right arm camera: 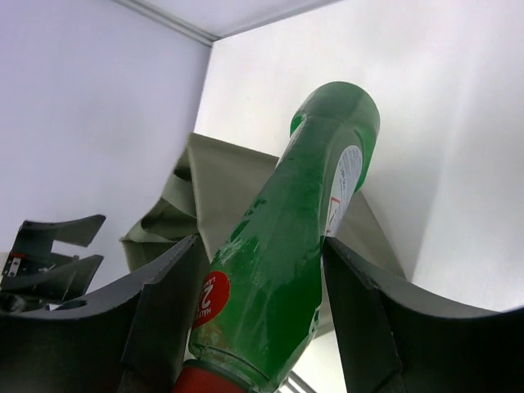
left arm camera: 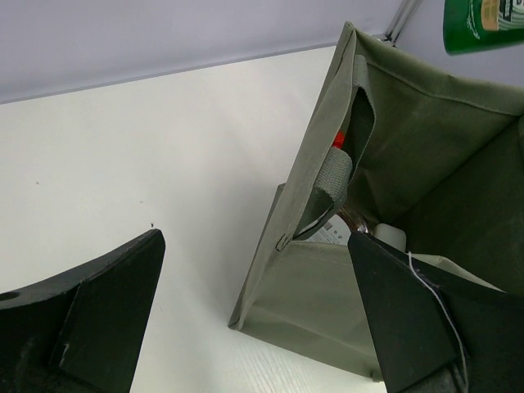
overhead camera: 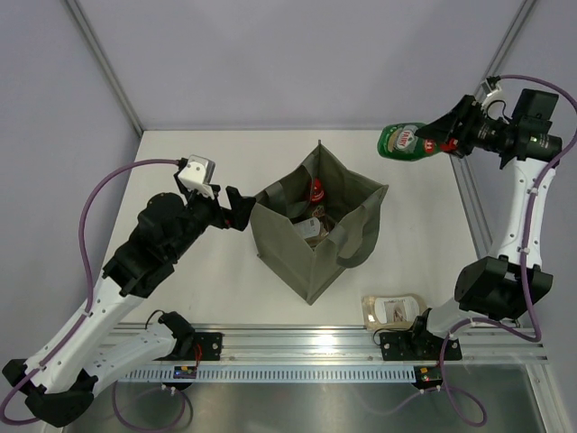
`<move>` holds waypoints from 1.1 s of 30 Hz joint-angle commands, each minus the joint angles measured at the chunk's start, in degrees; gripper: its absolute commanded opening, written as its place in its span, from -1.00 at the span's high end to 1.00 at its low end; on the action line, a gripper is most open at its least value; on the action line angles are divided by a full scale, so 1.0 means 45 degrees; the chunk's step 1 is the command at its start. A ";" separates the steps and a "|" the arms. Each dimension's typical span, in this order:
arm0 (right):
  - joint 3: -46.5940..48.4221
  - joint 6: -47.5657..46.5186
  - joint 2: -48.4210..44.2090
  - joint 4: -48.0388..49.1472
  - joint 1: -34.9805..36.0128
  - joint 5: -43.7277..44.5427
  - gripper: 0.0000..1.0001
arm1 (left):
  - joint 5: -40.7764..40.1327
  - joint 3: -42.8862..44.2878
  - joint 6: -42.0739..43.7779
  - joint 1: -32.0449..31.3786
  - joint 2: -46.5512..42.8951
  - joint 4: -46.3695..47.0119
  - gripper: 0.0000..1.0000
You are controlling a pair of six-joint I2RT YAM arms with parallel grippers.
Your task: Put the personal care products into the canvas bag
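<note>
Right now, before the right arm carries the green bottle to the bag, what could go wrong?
The right hand grips the green bottle near its cap only, so the long body might swing or slip. The rim of the canvas bag is uneven; the bottle could catch there. The left hand, open at the bag's corner, might push it.

The white table (overhead camera: 225, 280) fills the middle of the top view. The canvas bag (overhead camera: 288, 253) stands on it near the center (its mouth is open). A beige pouch (overhead camera: 394, 308) lies flat at the lower right, by the table's front edge, apart from the bag.
</note>
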 commanded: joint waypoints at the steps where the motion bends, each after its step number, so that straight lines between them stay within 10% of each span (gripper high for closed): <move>1: 0.1051 0.1138 -0.0253 0.2273 0.1161 -0.2268 1.00 | -0.0175 0.0526 0.0164 0.0079 0.0012 0.0635 -0.98; 17: 0.1462 -0.2395 -0.0645 0.0988 0.7039 -0.1782 1.00 | -0.0449 0.0175 -0.0207 0.0079 -0.0729 0.0498 -0.97; 33: 0.1325 -0.3726 -0.0589 0.0206 0.8799 -0.0863 1.00 | -0.0566 -0.0041 -0.0246 0.0079 -0.0925 0.0440 -0.98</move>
